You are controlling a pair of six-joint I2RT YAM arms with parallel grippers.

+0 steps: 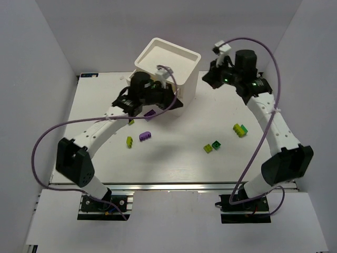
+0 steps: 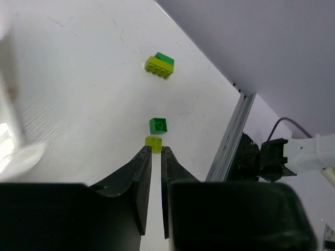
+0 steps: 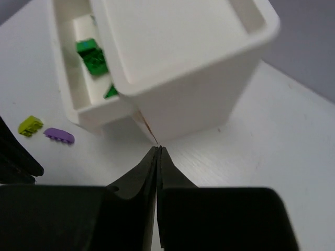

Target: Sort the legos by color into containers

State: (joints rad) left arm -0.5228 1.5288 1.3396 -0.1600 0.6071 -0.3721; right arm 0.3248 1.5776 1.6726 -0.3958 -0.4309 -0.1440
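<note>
my right fingers (image 3: 158,152) are closed on nothing beside the chest (image 3: 209,78); my left fingers (image 2: 148,157) stand narrowly apart, empty, above the table (image 2: 78,94)

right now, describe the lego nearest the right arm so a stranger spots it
From the white chest, go to the table's right side, beside the right arm. The lego there is a long lime brick with dark green against it; the lime cube and green cube nearer the middle are small, one colour each.

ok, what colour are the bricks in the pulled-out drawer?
Dark green studded plastic bricks in the white plastic drawer; right wrist view.
</note>
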